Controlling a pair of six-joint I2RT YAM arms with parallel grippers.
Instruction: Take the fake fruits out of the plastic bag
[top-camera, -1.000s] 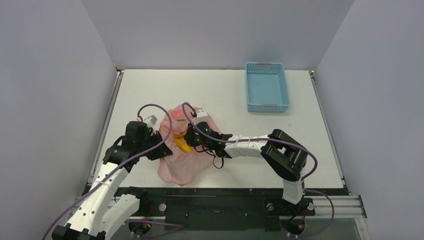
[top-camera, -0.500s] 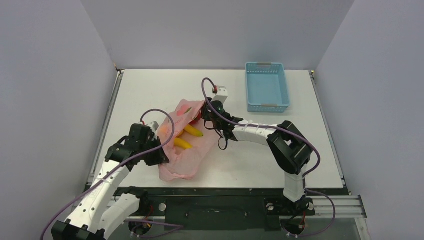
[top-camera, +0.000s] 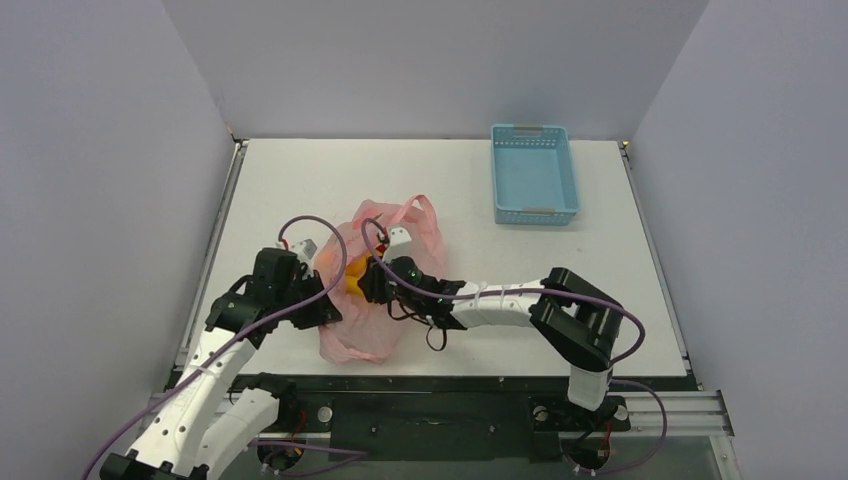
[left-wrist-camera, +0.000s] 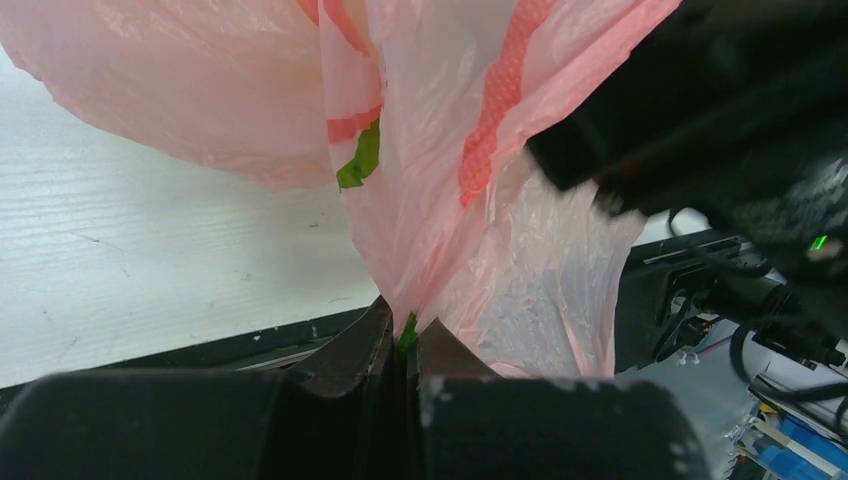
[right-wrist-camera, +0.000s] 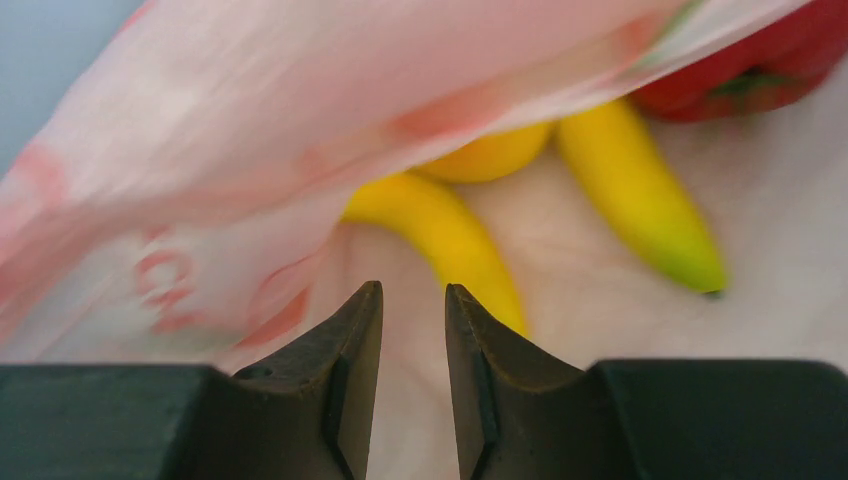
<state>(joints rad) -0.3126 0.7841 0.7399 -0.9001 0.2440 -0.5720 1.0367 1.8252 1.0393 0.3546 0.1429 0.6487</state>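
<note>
Since half a second back the right gripper (top-camera: 368, 283) has swung from the bag's far side to its middle. The bananas that lay bare then are now mostly hidden by that gripper in the top view. Nearest: the left gripper (left-wrist-camera: 402, 338) is clamped tight on a fold of the bag (top-camera: 358, 335), with pink film bunched between its closed tips. The bag lies left of centre on the table (top-camera: 300, 180), its low end sagging toward the near edge. Next: the right gripper sits at the bag's mouth, jaws a narrow gap apart with nothing between them. Just ahead of its tips lies a banana (right-wrist-camera: 450, 235); contact cannot be told. Beyond it is the mango (right-wrist-camera: 495, 155), half under a hanging flap of film. To its right lies a second banana (right-wrist-camera: 640, 200), green tip toward the camera. Farthest in is the bell pepper (right-wrist-camera: 740, 75), red and partly veiled. All four rest on the bag's inner sheet. Farther off, the bag's handles (top-camera: 420, 212) loop up on its far side. Far right stands the basket (top-camera: 533, 175), well apart from the bag.
</note>
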